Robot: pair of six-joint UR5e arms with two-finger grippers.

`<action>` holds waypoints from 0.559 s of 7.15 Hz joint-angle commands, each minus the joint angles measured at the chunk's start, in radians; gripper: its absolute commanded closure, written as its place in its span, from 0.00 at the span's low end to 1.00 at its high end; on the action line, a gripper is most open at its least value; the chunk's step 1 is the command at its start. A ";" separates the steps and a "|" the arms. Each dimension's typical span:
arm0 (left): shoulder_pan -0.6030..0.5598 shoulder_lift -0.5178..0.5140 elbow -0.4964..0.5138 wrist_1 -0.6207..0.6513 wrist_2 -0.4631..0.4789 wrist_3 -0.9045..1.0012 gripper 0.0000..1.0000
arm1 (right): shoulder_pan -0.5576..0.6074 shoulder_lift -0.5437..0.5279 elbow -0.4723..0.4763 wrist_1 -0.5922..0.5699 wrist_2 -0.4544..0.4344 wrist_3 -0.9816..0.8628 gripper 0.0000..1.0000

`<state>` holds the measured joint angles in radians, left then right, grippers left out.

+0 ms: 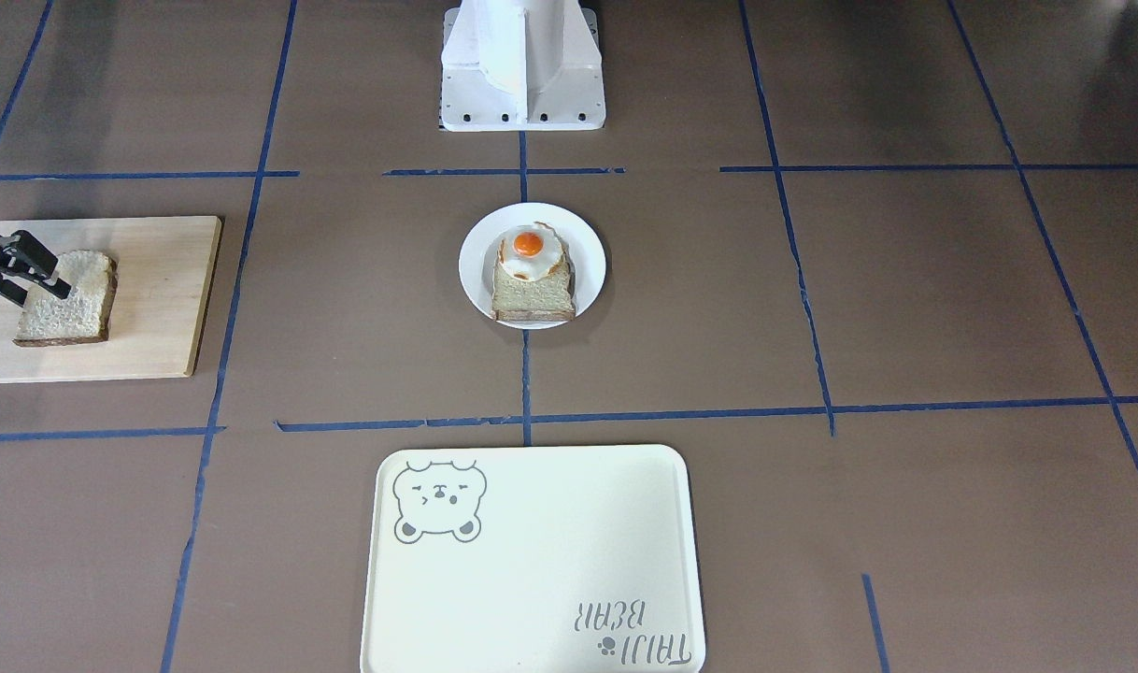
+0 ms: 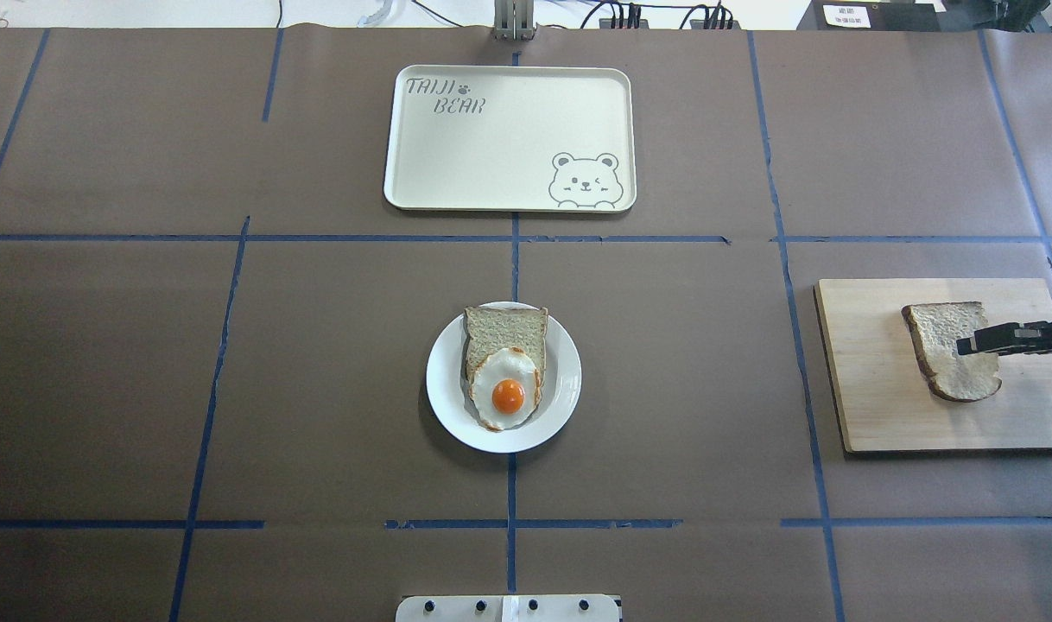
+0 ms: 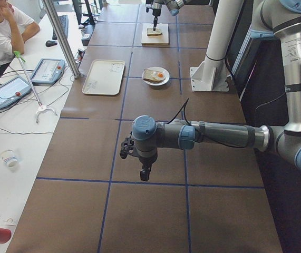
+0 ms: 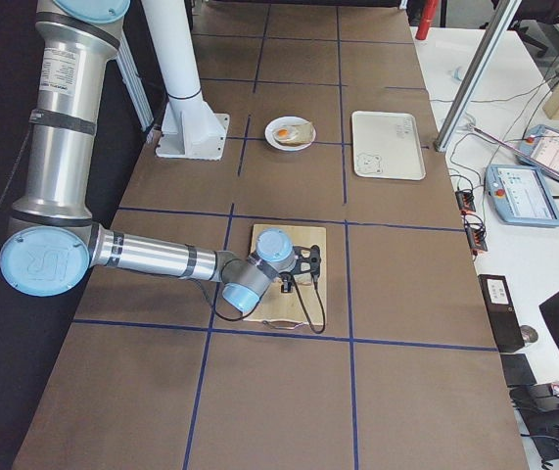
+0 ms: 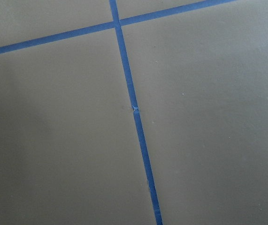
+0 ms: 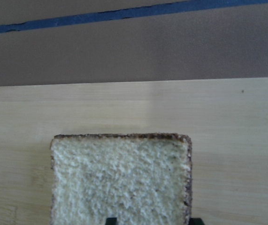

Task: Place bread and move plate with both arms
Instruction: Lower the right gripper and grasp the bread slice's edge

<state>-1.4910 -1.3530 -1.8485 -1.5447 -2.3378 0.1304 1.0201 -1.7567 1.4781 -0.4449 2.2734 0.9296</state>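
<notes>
A slice of bread lies flat on a wooden board at the robot's right; it also shows in the overhead view and the right wrist view. My right gripper hangs low over the slice's near part with its fingers apart, open; it also shows in the overhead view. The white plate stands at the table's middle and bears another bread slice with a fried egg on it. My left gripper hovers over bare table far off; I cannot tell its state.
A cream bear tray lies beyond the plate, on the operators' side. The white pedestal stands at the robot's edge. Blue tape lines cross the brown table. An operator sits at a side desk.
</notes>
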 commanded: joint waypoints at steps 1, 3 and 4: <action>0.000 0.000 0.000 0.000 0.000 0.000 0.00 | 0.000 -0.003 0.001 0.000 0.000 -0.006 0.91; 0.000 0.000 0.000 0.000 0.000 0.000 0.00 | 0.002 -0.007 0.005 0.000 0.000 -0.006 1.00; 0.000 0.000 0.000 0.000 0.000 0.000 0.00 | 0.002 -0.009 0.011 0.000 0.001 -0.002 1.00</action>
<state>-1.4910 -1.3530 -1.8485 -1.5447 -2.3378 0.1304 1.0210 -1.7630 1.4839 -0.4449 2.2737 0.9248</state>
